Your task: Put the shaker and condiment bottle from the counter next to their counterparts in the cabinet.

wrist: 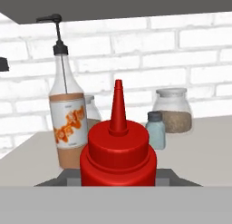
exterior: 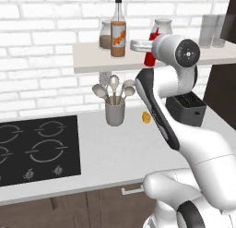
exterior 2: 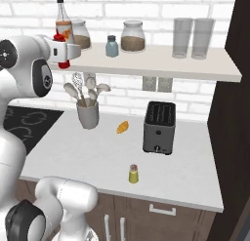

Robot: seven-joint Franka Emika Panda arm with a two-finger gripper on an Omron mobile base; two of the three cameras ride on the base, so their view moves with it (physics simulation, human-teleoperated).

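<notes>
Up at shelf height, the glossy white arm's gripper point(exterior 2: 62, 52) is closed around the red bottle point(wrist: 118, 156), a smooth plastic squeeze bottle with a rounded shoulder and a tapered cone nozzle. It holds the bottle upright at the front edge of the shelf point(exterior 2: 161, 64), a long, flat, pale beige board set against white brick. Whether the bottle's base touches the board cannot be told. Just beside it stands the glass bottle point(wrist: 68, 128), tall and clear, with brown contents, an orange-printed label and a thin black spout. Farther along the shelf sit a small pale blue shaker point(exterior 2: 112, 46) with a grey cap, two round lidded glass jars of brown grains point(exterior 2: 133, 38), and two clear tumblers point(exterior 2: 193, 37). Below, on the smooth light grey counter point(exterior 2: 88, 157), the yellow shaker point(exterior 2: 133, 174), a small olive-yellow cylinder with a dull cap, stands upright near the front edge, well apart from the gripper. Behind it are a boxy black toaster point(exterior 2: 159, 127), a grey cup of metal utensils point(exterior 2: 88, 113), a small orange item point(exterior 2: 122, 127), and a flat black stove point(exterior: 37, 148).
</notes>
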